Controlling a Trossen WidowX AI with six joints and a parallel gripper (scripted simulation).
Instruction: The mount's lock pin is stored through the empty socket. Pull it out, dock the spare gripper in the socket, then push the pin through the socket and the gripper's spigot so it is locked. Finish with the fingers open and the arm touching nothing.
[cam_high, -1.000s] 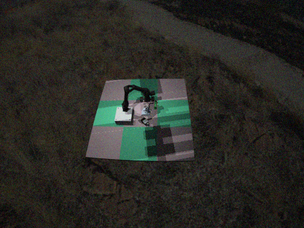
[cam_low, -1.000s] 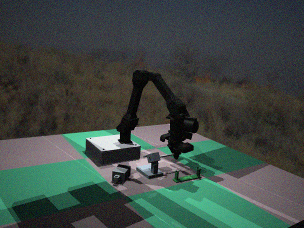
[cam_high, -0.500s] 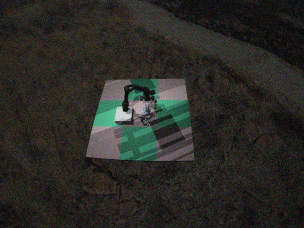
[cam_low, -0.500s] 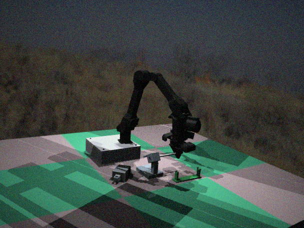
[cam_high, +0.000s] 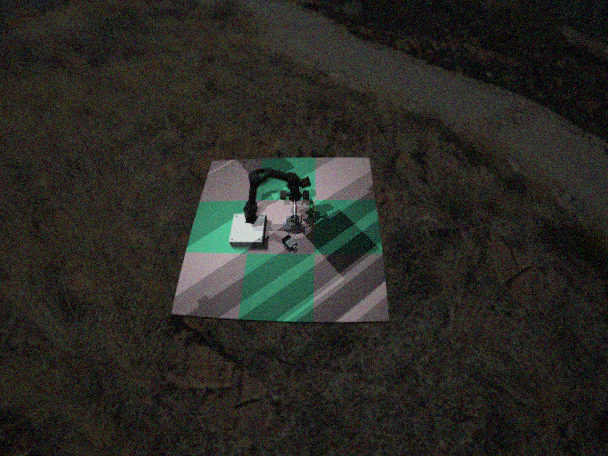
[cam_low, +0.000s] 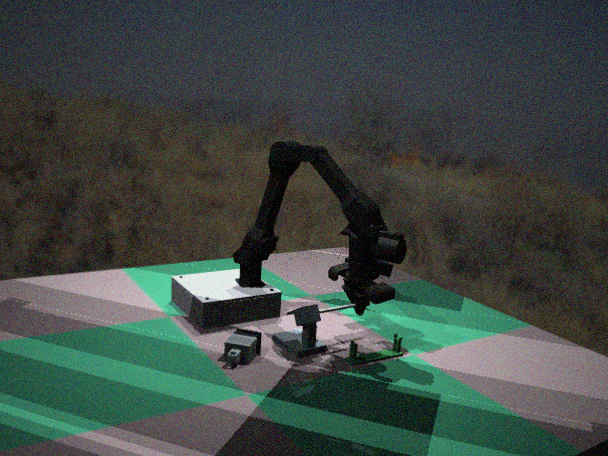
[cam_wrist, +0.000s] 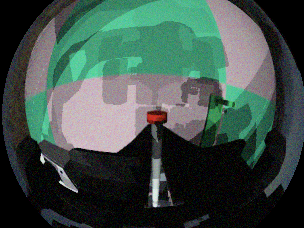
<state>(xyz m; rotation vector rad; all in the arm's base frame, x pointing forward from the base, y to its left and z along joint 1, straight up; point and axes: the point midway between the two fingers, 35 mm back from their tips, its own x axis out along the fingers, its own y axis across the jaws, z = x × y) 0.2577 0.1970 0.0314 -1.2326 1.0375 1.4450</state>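
Note:
My gripper (cam_low: 359, 306) (cam_wrist: 154, 128) is shut on the lock pin near its red head. The pin (cam_low: 337, 308) (cam_wrist: 156, 175) is roughly level, and its red head (cam_wrist: 157, 117) shows just beyond the fingertips. Its shaft runs from the fingers to the grey socket block (cam_low: 307, 315) on the mount's post; how much of it is inside the socket is hidden. The mount's base plate (cam_low: 286, 343) stands on the table. The spare gripper (cam_high: 289, 243) (cam_low: 242, 346), a grey block with a small spigot, lies on the table beside the mount, away from my fingers.
A green stand (cam_low: 377, 356) (cam_wrist: 207, 125) with short uprights is on the table, beside the mount and below the fingers. The arm's white-topped base box (cam_high: 247, 231) (cam_low: 220, 287) is on the mount's other side. Strong patterned shadows cross the checkered table (cam_high: 280, 285).

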